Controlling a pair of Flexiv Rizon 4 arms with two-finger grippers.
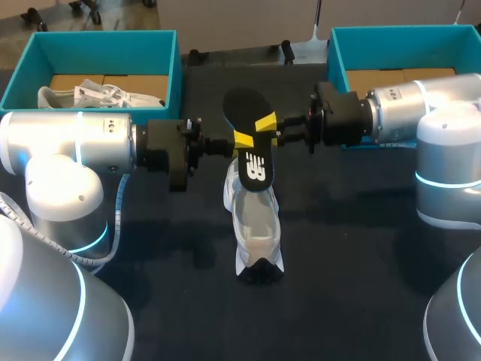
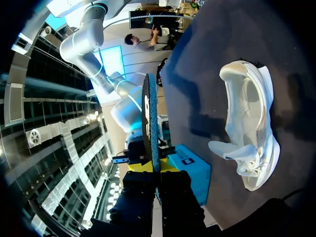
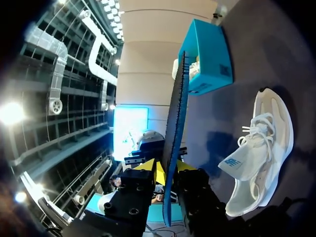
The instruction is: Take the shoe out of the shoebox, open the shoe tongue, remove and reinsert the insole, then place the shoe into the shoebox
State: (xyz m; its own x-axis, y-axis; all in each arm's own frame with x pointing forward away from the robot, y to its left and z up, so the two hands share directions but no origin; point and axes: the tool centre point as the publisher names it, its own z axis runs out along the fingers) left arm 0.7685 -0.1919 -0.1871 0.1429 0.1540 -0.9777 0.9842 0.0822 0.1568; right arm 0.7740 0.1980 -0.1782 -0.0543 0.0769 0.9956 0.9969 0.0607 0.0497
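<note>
A black insole [image 1: 252, 143] with a white logo is held flat above the white shoe [image 1: 255, 226], which lies on the dark table with its toe toward the back. My left gripper [image 1: 242, 141] comes in from the left and is shut on the insole's edge [image 2: 150, 123]. Its own view shows the fingers pressed against both faces, with the shoe [image 2: 252, 133] off to one side. My right gripper [image 1: 264, 124] reaches in from the right. Its fingers straddle the insole [image 3: 175, 123] with a narrow gap showing, so it is open. The shoe [image 3: 261, 148] lies beside it with the tongue pulled up.
A teal shoebox [image 1: 98, 45] at the back left holds another white shoe [image 1: 98, 95]. A second teal shoebox [image 1: 398, 34] stands at the back right, behind my right arm. Bare dark tabletop [image 1: 353, 263] lies on either side of the shoe.
</note>
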